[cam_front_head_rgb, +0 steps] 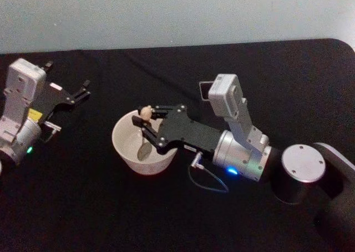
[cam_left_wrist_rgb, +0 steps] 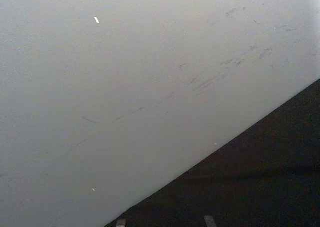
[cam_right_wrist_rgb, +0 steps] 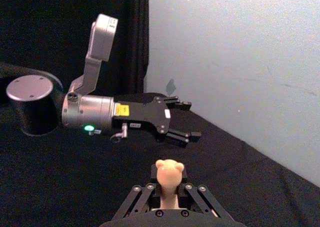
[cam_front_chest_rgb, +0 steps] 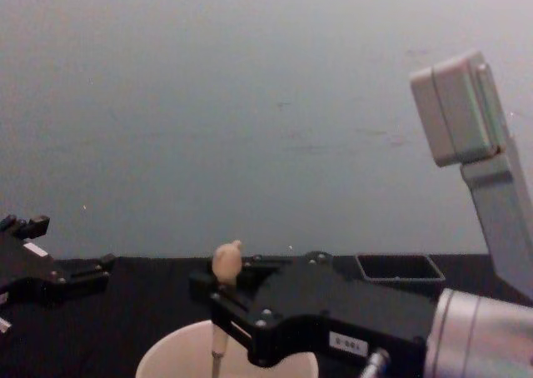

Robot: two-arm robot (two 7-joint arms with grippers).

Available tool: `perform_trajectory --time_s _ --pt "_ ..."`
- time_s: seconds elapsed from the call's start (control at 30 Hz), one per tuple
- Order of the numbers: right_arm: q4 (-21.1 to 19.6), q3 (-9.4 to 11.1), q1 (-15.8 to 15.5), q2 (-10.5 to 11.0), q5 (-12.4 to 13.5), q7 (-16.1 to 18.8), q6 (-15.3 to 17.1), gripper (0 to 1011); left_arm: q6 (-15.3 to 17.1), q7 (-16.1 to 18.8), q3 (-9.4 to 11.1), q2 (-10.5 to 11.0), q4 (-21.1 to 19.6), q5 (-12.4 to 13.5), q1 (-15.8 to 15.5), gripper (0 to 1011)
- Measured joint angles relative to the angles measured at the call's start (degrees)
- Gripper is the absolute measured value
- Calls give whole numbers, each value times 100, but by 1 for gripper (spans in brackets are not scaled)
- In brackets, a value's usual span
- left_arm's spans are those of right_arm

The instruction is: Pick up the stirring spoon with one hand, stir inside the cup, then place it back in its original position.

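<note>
A black-draped table (cam_front_head_rgb: 83, 207) meets a pale wall (cam_front_head_rgb: 166, 13). We see the left gripper (cam_right_wrist_rgb: 191, 120) parked at the left, fingers spread and empty. The dark holder (cam_front_chest_rgb: 404, 278) stands behind the right arm. The right gripper (cam_front_head_rgb: 151, 121) pinches the stirring spoon (cam_front_head_rgb: 145, 113) — bear head up, neck dipping inside the cup (cam_front_head_rgb: 145, 166).

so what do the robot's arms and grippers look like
The left gripper and right gripper are flat black linkages with silver screws on silver cylindrical wrists, each with a grey boxy camera on a bracket. The left wrist has a yellow label and green light; the right a blue light and thin looped cable.
</note>
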Motion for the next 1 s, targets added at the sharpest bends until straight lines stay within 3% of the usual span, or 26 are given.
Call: perform_trajectory --time_s 0.4,1.0 --pt "296 15 185 -220 -101 -162 -34 173 0 0 0 0 0 0 0 1001" --pt "272 246 118 -156 -171 -311 27 173 0 0 0 0 0 0 0 1001"
